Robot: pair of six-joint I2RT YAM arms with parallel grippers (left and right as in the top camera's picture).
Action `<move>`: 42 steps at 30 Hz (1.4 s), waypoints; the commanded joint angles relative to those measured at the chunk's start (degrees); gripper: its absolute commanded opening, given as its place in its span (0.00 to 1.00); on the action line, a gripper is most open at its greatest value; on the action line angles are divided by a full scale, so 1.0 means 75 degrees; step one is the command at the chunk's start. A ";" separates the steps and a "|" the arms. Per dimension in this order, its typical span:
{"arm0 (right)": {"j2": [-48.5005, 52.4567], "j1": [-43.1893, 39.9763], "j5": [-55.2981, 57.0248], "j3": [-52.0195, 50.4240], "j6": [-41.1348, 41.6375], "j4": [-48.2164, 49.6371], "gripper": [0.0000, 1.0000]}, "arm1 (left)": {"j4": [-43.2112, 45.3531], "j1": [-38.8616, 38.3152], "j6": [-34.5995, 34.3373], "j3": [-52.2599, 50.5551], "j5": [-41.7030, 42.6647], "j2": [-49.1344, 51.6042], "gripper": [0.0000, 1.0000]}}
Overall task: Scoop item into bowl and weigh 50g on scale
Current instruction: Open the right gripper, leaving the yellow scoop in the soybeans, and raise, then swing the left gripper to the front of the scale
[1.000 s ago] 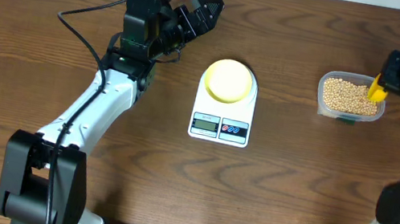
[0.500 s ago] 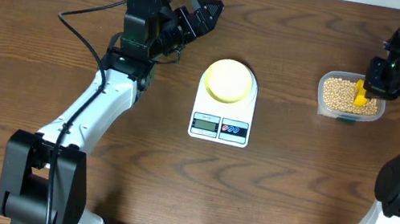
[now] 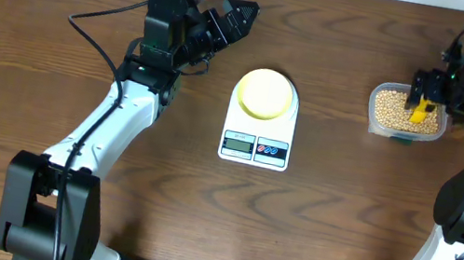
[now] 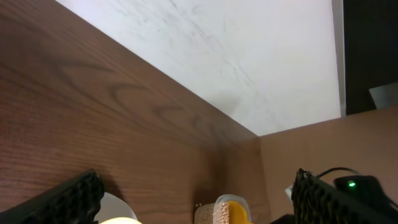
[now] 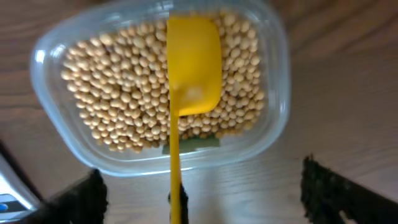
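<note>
The pale yellow-green bowl [image 3: 266, 92] sits on the white scale [image 3: 256, 144] at mid-table. The beans [image 5: 124, 93] fill a clear plastic tub [image 3: 408, 112] on the right. A yellow scoop [image 5: 193, 62] lies with its cup on the beans and its handle sticking out over the tub's rim. My right gripper [image 3: 432, 88] hovers above the tub; in the right wrist view its fingers [image 5: 323, 193] stand wide apart on both sides of the handle without touching it. My left gripper [image 3: 233, 12] is open and empty, raised behind and to the left of the scale.
A black cable [image 3: 99, 18] loops across the table left of the left arm. The table's back edge meets a white wall [image 4: 236, 56]. In the left wrist view the bowl [image 4: 118, 219] and tub [image 4: 208, 214] show low down.
My right gripper has swung left over the tub and opened, letting go of the yellow scoop, which now rests on the beans. The left arm has not moved.
</note>
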 commanded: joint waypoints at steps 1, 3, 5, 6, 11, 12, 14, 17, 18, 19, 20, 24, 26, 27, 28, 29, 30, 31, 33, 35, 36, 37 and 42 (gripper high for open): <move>-0.0006 -0.0032 0.0119 0.0580 -0.0003 0.0166 0.99 | 0.0000 0.0029 0.0373 0.0166 -0.0023 -0.0122 0.98; -0.0006 -0.0032 0.0125 0.0705 -0.0006 0.0542 0.99 | 0.0000 0.0029 0.0621 0.0166 -0.0023 -0.0122 0.98; -0.0006 -0.0032 0.0125 0.0708 -0.0006 0.0970 0.99 | -0.0003 0.0029 0.0787 0.0166 -0.0023 -0.0122 0.98; -0.0003 -0.0032 0.0125 0.0705 -0.0006 0.1157 0.99 | -0.0006 0.0029 0.0836 0.0166 -0.0020 -0.0122 0.98; -0.0003 -0.0029 0.0119 0.0699 -0.0003 0.1361 0.99 | -0.0291 0.0029 0.1186 0.0166 -0.0017 -0.0122 0.98; -0.0003 -0.0029 0.0119 0.0699 -0.0003 0.1361 0.99 | -0.0391 0.0029 0.1300 0.0166 -0.0017 -0.0122 0.98; -0.0003 -0.0032 0.0119 0.0699 -0.0003 0.1361 0.99 | -0.0606 0.0029 0.1413 0.0166 -0.0015 -0.0122 0.98; -0.0003 -0.0032 0.0122 0.0699 -0.0003 0.1361 0.99 | -0.0688 0.0026 0.1816 0.0166 0.0178 -0.0122 0.98; -0.0003 -0.0032 0.0119 0.0699 -0.0003 0.1361 0.99 | -0.0679 0.0026 0.1938 0.0169 0.0315 -0.0122 0.98; -0.0003 -0.0032 0.0119 0.0699 -0.0003 0.1361 0.99 | -0.0659 0.0029 0.2060 0.0169 0.0525 -0.0137 0.98; -0.0003 -0.0032 0.0119 0.0699 -0.0003 0.1361 0.99 | -0.0656 0.0029 0.2197 0.0169 0.0694 -0.0146 0.98; -0.0003 -0.0029 0.0119 0.0699 -0.0003 0.1361 0.99 | -0.0778 0.0029 0.3182 0.0216 0.1556 -0.0315 0.98; -0.0003 -0.0029 0.0119 0.0699 -0.0003 0.1361 0.99 | -0.1413 0.0029 0.3666 0.0501 0.1920 -0.0475 0.98; -0.0003 -0.0032 0.0119 0.0699 -0.0003 0.1361 0.99 | -0.1967 0.0026 0.3876 0.0755 0.1932 -0.0527 0.98; -0.0003 -0.0032 0.0119 0.0699 -0.0003 0.1361 0.99 | -0.2632 0.0026 0.4141 0.1078 0.1932 -0.0557 0.98; -0.0003 -0.0032 0.0119 0.0699 -0.0003 0.1364 0.99 | -0.3372 0.0026 0.4456 0.1454 0.1906 -0.0557 0.98; -0.0003 -0.0032 0.0119 0.0699 -0.0003 0.1361 0.99 | -0.4162 0.0020 0.4730 0.1856 0.1734 -0.0545 0.98; -0.0003 -0.0032 0.0119 0.0699 -0.0003 0.1361 0.99 | -0.4908 -0.0023 0.5039 0.2232 0.1448 -0.0527 0.98; -0.0003 -0.0029 0.0119 0.0699 -0.0003 0.1361 0.99 | -0.6406 -0.0230 0.5904 0.2949 0.0525 -0.0525 0.98; -0.0003 -0.0029 0.0119 0.0699 -0.0003 0.1361 0.99 | -0.7498 -0.0545 0.6575 0.3450 -0.0542 -0.0525 0.98; -0.0003 -0.0029 0.0119 0.0699 -0.0003 0.1361 0.99 | -0.7933 -0.0737 0.6892 0.3622 -0.1011 -0.0525 0.98; -0.0003 -0.0029 0.0119 0.0699 -0.0003 0.1361 0.99 | -0.8306 -0.0938 0.7309 0.3722 -0.1300 -0.0525 0.98; -0.0003 -0.0032 0.0119 0.0699 -0.0003 0.1361 0.99 | -0.9139 -0.1813 0.8682 0.3707 -0.1419 -0.0379 0.98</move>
